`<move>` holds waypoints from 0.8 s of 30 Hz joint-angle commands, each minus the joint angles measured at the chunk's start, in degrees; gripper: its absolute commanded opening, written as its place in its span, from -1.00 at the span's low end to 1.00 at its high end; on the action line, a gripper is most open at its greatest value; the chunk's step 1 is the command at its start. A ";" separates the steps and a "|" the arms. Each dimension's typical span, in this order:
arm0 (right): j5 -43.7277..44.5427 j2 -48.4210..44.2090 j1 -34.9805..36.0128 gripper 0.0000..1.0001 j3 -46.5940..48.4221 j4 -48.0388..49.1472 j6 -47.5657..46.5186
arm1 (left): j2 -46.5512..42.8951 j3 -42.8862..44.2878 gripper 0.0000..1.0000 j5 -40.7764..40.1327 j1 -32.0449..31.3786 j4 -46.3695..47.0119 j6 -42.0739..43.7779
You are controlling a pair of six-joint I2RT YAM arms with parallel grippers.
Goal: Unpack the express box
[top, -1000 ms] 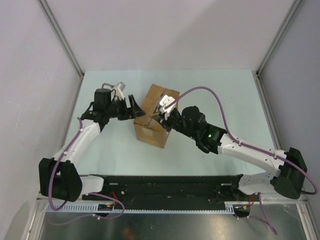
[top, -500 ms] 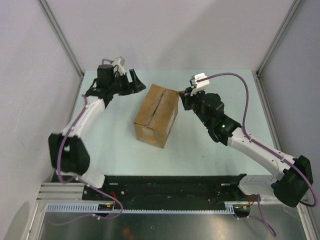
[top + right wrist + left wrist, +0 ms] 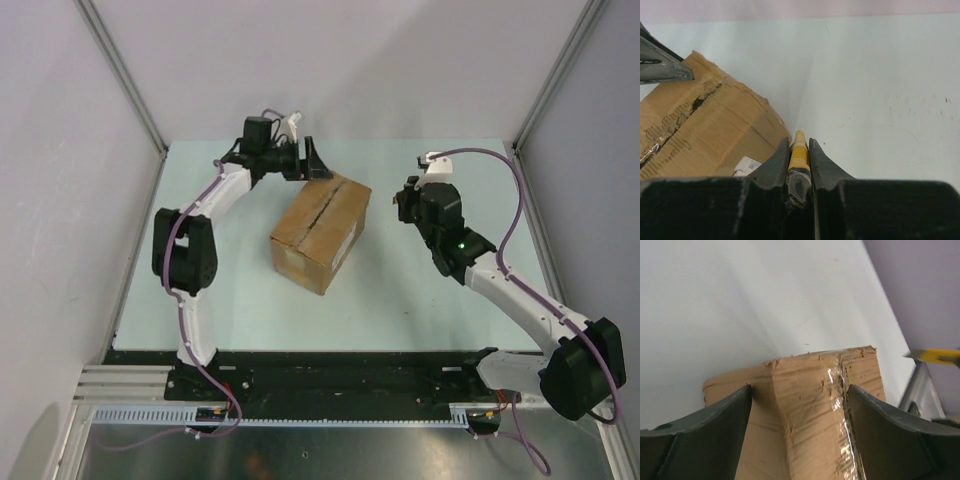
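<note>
The express box [image 3: 322,232], a brown carton with a ragged, taped centre seam, sits mid-table. My left gripper [image 3: 318,160] is open at its far end. In the left wrist view [image 3: 799,390] the jaws straddle the box's [image 3: 810,405] end corner and touch it. My right gripper [image 3: 406,203] hovers to the right of the box, apart from it. It is shut on a yellow utility knife [image 3: 799,154] pointing at the table beside the box [image 3: 705,125]. A white label [image 3: 747,165] shows on the box's side. The knife also shows in the left wrist view [image 3: 937,355].
The pale green table [image 3: 450,290] is bounded by metal frame posts [image 3: 545,90] and grey walls at the back and sides. The left arm's finger [image 3: 662,62] shows at the upper left in the right wrist view. The arm bases stand on a black rail [image 3: 330,370] at the near edge.
The right gripper has moved off the box top and drawn back to the right with the knife. The left arm has swung from the box's left side round to its far end.
</note>
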 commanded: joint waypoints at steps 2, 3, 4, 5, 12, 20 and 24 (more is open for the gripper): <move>0.20 1.10 -2.06 -1.00 -0.18 0.47 2.93 | 3.32 3.80 0.63 19.94 -2.53 1.70 6.91; -0.06 1.88 -2.41 -1.00 -0.18 0.74 3.10 | 3.50 3.63 0.60 23.17 -2.62 1.70 7.00; -0.06 2.33 -2.68 -1.00 -0.18 1.26 3.19 | 3.85 3.45 0.59 25.47 -2.62 1.79 7.35; -0.32 2.77 -3.20 -1.00 -0.18 1.70 3.46 | 3.85 3.36 0.58 26.71 -2.62 1.79 7.44; -1.48 6.37 -4.53 -1.00 -0.18 5.83 5.30 | 1.83 0.91 0.58 34.27 -3.41 1.79 9.29; -9.68 10.67 -9.09 -1.00 -0.18 8.91 3.73 | -8.35 -4.63 0.59 14.84 -3.67 1.70 10.25; -17.02 13.14 -10.06 -1.00 -0.18 10.58 1.17 | -16.26 -5.86 0.66 -5.14 -3.59 1.79 8.33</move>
